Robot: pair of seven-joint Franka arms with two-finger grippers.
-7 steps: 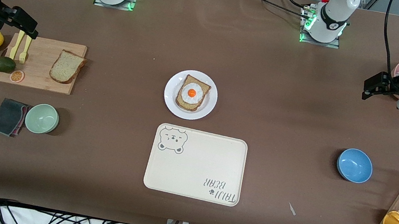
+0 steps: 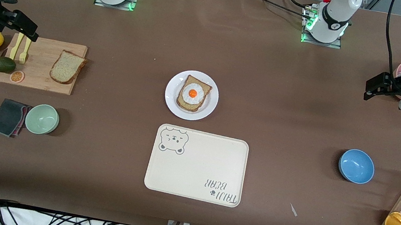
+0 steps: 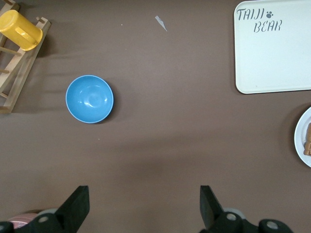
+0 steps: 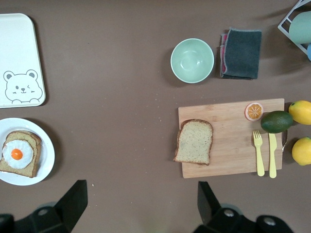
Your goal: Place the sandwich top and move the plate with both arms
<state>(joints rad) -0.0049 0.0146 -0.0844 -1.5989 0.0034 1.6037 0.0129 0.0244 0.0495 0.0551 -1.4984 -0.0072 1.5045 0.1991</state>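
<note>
Bare table between cutting board (image 2: 40,63) and plate (image 2: 191,95); fork (image 2: 25,49), avocado (image 2: 3,64) crowd board's end.

Bright even overhead light, soft faint shadows, sharp focus, no glare

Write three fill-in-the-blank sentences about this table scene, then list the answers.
1. The sandwich top lies on the wooden ____.
2. The plate holds bread topped with a fried ____.
3. The left gripper and the right gripper are both ____.

Answers: cutting board; egg; open
</note>
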